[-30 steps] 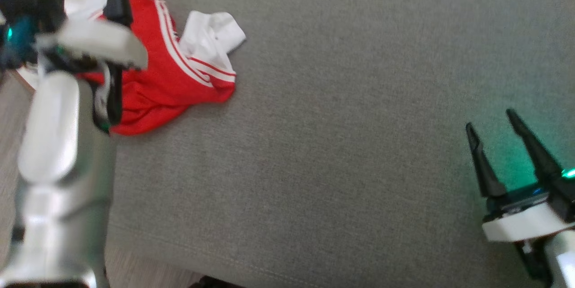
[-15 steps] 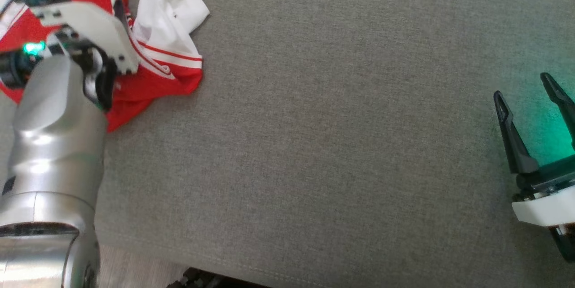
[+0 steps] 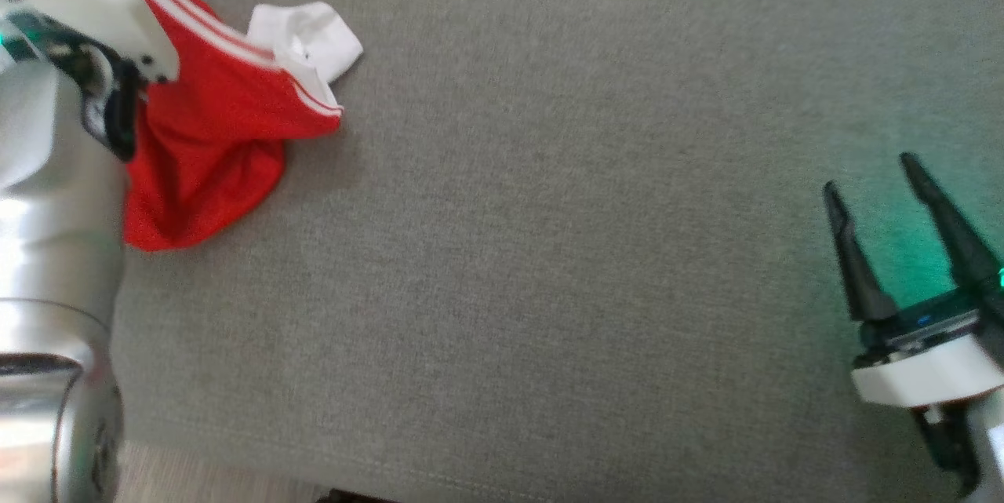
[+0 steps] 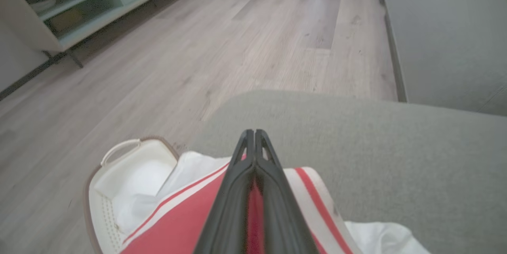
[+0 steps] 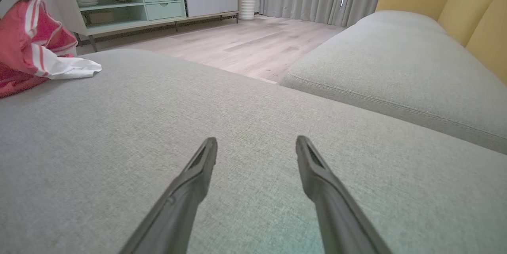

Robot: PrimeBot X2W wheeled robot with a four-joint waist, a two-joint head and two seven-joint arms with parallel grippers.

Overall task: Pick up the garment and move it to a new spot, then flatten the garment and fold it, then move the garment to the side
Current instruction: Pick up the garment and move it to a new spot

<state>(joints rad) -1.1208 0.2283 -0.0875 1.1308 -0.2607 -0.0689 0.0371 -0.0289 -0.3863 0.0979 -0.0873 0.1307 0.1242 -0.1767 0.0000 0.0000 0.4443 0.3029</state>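
Left tool (image 4: 254, 134): the fingers are pressed tight together, and a strip of red cloth is clamped between them. One second ago they were held wide apart above the cloth, so the grasp has been made only just now.
Garment (image 3: 212, 134): it is held near its striped edge by the left tool. The red body is draped below the tool, while the lowest fold and the white part are rested on the seat just beside it. From the right tool it is well apart.
Change in garment: earlier it was lying low and crumpled; now the red part is drawn up toward the left tool. The head camera has also shifted, so a move across the seat cannot be judged.
Right tool (image 3: 869, 173): the fingers are kept apart with nothing between them, and it is held low over bare seat.
Seat (image 3: 588, 267): grey cushion; a wide free area is left between the two tools.
Basket (image 4: 119, 146): white, placed on the floor beyond the left tool, past the seat edge.
Meaning for task: the pick-up is judged as begun but not finished. The garment is not yet carried to a new spot, and flattening, folding and moving aside are left.
Risk: only a thin fold seems to be clamped, so it may slip when lifted.
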